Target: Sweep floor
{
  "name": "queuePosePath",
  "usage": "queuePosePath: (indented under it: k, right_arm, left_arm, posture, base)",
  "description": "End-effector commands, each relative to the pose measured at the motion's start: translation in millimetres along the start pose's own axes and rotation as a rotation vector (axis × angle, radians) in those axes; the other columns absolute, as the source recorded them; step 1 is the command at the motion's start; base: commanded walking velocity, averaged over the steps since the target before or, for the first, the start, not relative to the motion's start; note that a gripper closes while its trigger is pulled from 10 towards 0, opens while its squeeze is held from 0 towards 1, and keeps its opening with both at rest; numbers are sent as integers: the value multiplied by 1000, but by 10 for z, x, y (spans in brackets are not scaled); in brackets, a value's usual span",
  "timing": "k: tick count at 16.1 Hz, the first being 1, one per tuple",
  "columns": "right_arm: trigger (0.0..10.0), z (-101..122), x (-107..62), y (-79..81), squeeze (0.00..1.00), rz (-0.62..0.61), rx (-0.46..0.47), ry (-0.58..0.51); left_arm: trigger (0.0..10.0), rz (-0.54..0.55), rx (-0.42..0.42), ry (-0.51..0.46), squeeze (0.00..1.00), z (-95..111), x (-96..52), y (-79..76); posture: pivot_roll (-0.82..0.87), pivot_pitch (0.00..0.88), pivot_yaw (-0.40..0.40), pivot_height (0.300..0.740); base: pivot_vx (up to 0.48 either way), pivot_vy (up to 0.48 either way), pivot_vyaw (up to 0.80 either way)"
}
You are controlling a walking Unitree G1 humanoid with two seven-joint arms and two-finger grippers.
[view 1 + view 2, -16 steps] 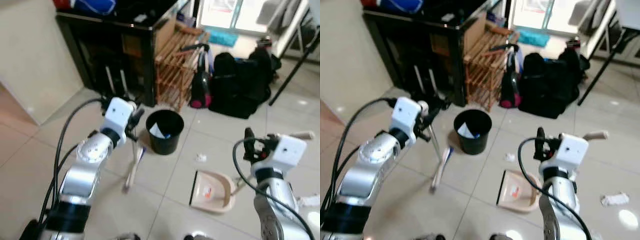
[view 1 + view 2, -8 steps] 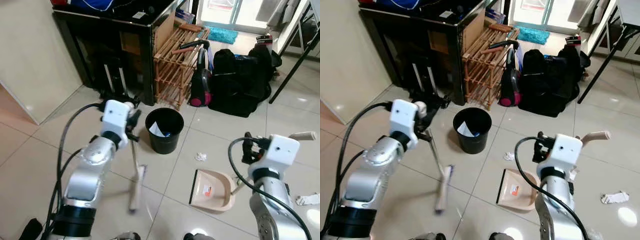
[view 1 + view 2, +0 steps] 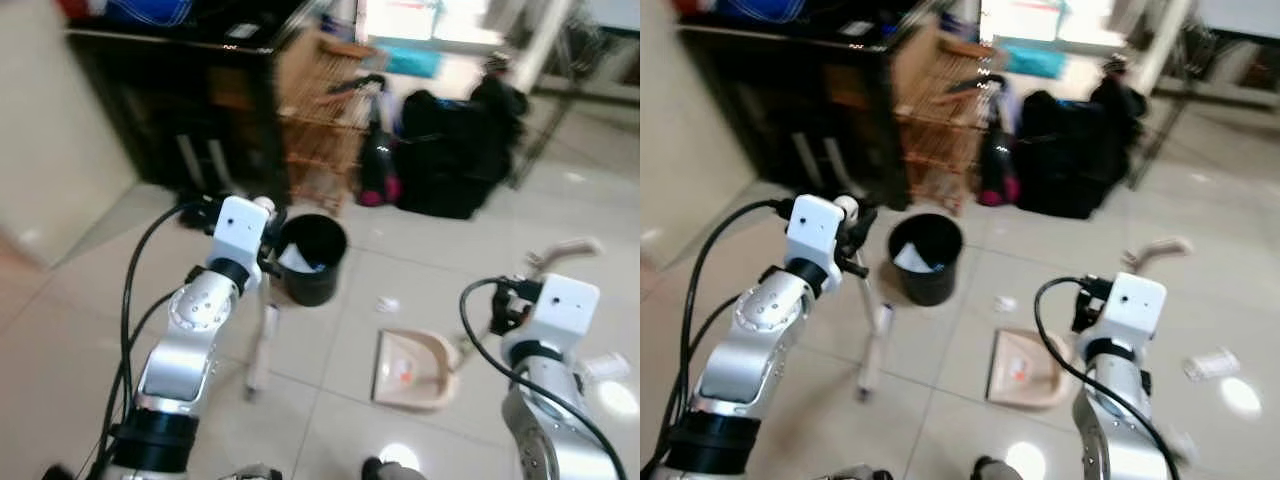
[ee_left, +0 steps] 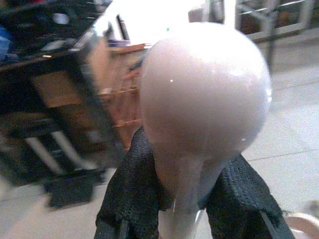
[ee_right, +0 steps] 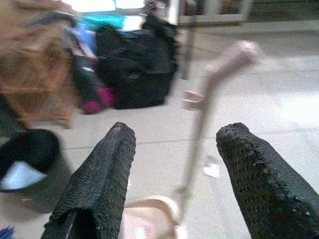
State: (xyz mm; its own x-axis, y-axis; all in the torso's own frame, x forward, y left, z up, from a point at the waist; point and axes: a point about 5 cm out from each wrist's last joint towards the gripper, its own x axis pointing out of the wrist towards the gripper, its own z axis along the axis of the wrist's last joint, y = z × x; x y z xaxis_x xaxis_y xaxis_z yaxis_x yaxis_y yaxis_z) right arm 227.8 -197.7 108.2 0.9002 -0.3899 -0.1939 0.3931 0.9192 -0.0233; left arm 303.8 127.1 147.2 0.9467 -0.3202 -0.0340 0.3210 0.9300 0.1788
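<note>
Left wrist view: textured black claw [image 4: 182, 199] apparently grips glossy rounded broom knob [image 4: 204, 94].

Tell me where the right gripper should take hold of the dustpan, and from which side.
Grip the dustpan by its long upright handle, probably at the bent top grip. It rises clear of the pan toward the open right gripper, whose fingers already frame the shaft, so come straight ahead and close across it.

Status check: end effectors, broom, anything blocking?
Left end effector shut on broom, head on floor. Right end effector open, in front of dustpan handle. Paper scrap near black bin.
</note>
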Motion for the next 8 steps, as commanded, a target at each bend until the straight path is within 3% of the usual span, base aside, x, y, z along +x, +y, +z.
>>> queuePosePath:
  k: [1,3,6,8]
  right_arm:
    - [10000,15,-20,-4,0,-14,-32,4]
    - [10000,14,-34,-36,0,-46,-125,-14]
    - [10000,11,-8,-42,0,-36,-37,18]
    - [10000,14,-17,-8,0,-10,-17,39]
  left_arm:
    - [10000,-17,1,-16,0,20,-20,-32]
    - [10000,-44,33,-13,0,-8,-65,-58]
    - [10000,-44,52,2,0,-49,-130,-66]
    - [10000,-22,44,4,0,-35,-128,-35]
  posture:
    - [-74,82,50,740]
    - [-77,81,49,740]
    - [-71,87,42,740]
    - [-66,91,36,740]
  base:
    - [0,0,-800]
    - [0,0,-800]
    - [0,0,-800]
    - [0,-306,-800]
